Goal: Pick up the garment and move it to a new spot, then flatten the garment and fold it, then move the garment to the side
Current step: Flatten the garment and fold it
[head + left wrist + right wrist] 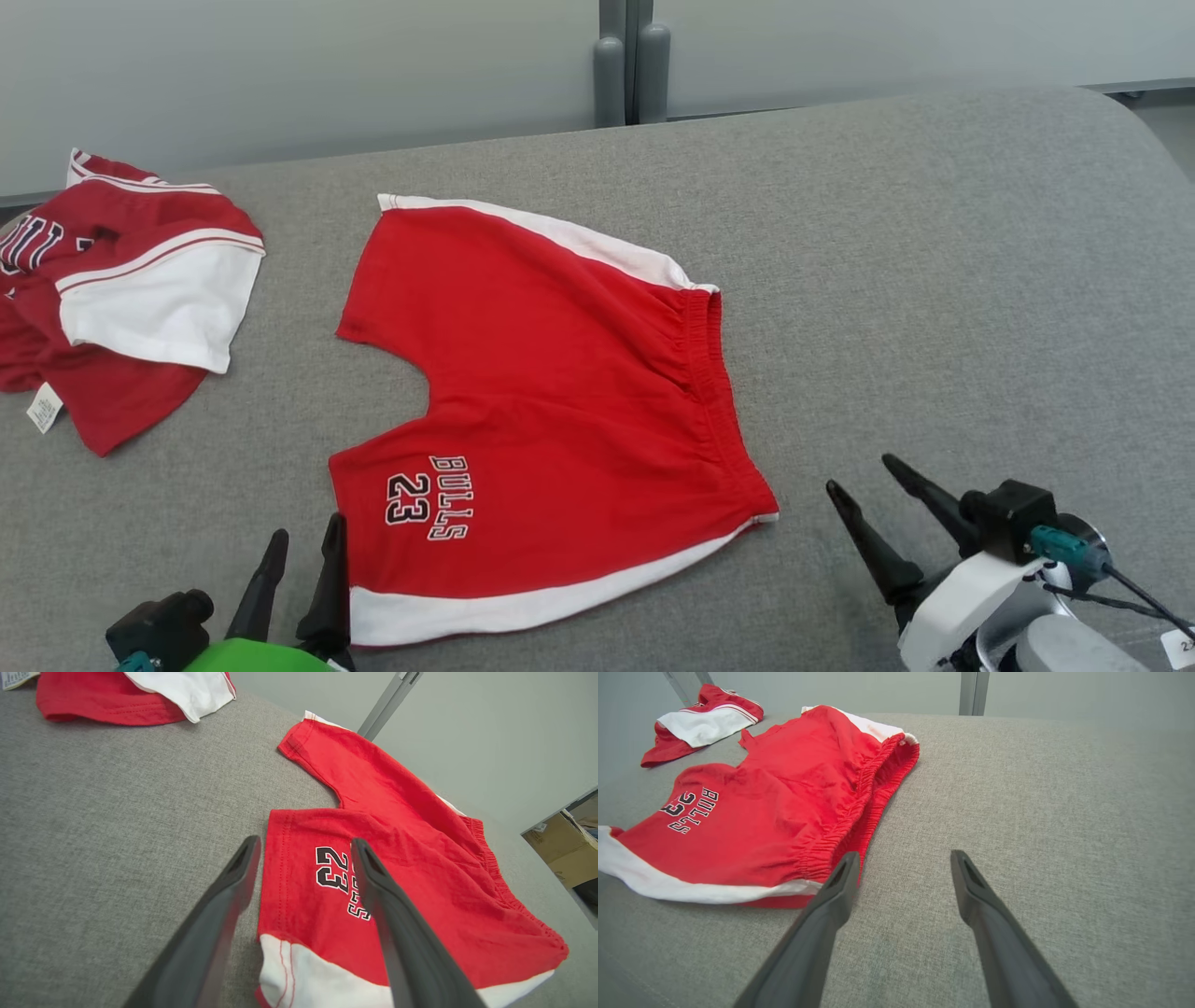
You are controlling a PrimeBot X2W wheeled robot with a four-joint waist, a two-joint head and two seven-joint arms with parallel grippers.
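The garment [551,392] is a pair of red shorts with white side stripes and "BULLS 23" printed on one leg. It lies spread flat on the grey surface, waistband to the right, legs to the left. My left gripper [306,551] stands open at the lower left, just beside the near leg's hem, holding nothing. In the left wrist view the shorts [397,858] lie under and past my open left gripper [303,847]. My right gripper [870,485] is open, right of the waistband's near corner. The right wrist view shows that gripper [901,863] open beside the waistband [859,798].
A second red and white garment [121,289] lies crumpled at the far left of the grey padded surface [934,280]. Behind the surface runs a pale wall with a grey post [630,65]. A cardboard box [560,849] shows past the surface's edge.
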